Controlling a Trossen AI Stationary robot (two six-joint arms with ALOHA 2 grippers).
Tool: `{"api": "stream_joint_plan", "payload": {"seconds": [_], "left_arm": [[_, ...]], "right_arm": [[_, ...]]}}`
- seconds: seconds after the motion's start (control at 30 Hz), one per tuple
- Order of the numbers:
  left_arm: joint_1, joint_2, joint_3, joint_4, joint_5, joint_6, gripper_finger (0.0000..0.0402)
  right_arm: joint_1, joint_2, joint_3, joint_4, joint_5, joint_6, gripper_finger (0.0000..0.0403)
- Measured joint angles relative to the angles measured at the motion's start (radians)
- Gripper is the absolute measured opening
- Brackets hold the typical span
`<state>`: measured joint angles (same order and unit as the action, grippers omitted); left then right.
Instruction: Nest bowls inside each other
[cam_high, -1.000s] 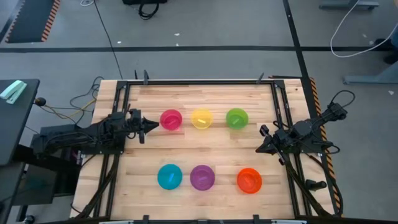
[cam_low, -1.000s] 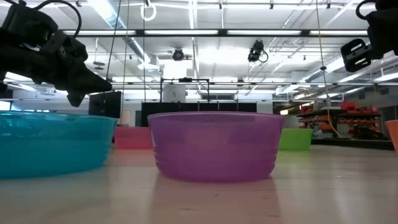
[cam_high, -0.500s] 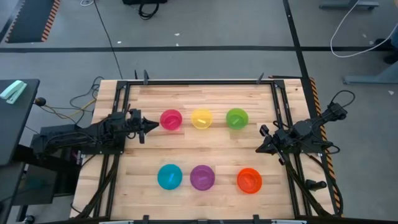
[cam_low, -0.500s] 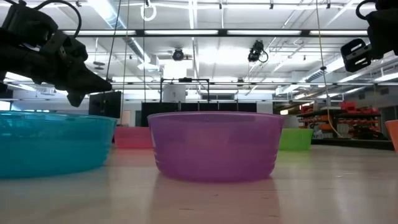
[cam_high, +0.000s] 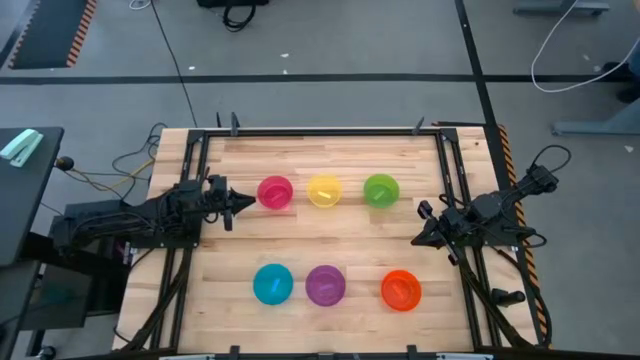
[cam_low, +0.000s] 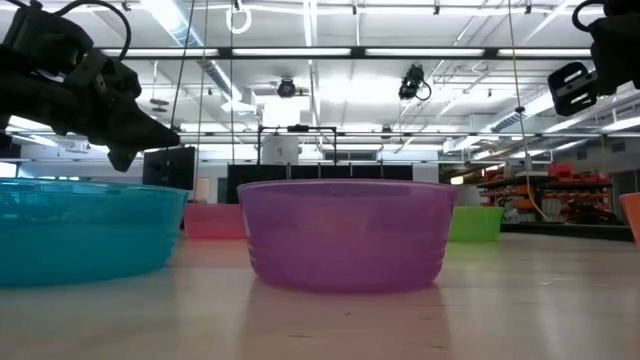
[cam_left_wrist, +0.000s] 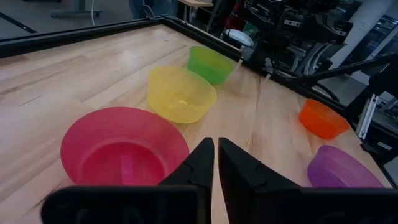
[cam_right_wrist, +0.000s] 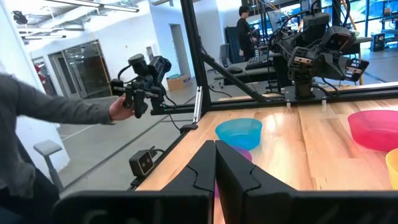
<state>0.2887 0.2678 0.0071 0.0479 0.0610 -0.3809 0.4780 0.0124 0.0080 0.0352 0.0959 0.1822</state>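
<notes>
Six bowls on the surface (cam_high: 330, 235), two rows | far: pink bowl (cam_high: 275, 192), yellow bowl (cam_high: 324, 190), green bowl (cam_high: 381, 189) | near: blue bowl (cam_high: 273, 284), purple bowl (cam_high: 325, 285), orange bowl (cam_high: 401, 290) | all apart, upright | left hand (cam_high: 240, 203) pinched together beside pink | right hand (cam_high: 420, 237) pinched together at right edge

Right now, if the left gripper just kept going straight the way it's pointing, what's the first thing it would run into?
Most likely the pink bowl. The left gripper, fingers shut, points across the table at the row of three bowls, and pink is nearest its tips. It sits above the table, so it may meet the rim or pass over.
</notes>
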Motion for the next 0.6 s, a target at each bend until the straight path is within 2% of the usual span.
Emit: {"api": "stream_joint_plan", "payload": {"seconds": [0.27, 0.6], "left_arm": [[0.000, 0.000, 0.000, 0.000, 0.000, 0.000, 0.0040], [0.000, 0.000, 0.000, 0.000, 0.000, 0.000, 0.0030]], "right_arm": [[0.000, 0.000, 0.000, 0.000, 0.000, 0.004, 0.0016], [0.000, 0.000, 0.000, 0.003, 0.000, 0.005, 0.0016]]}}
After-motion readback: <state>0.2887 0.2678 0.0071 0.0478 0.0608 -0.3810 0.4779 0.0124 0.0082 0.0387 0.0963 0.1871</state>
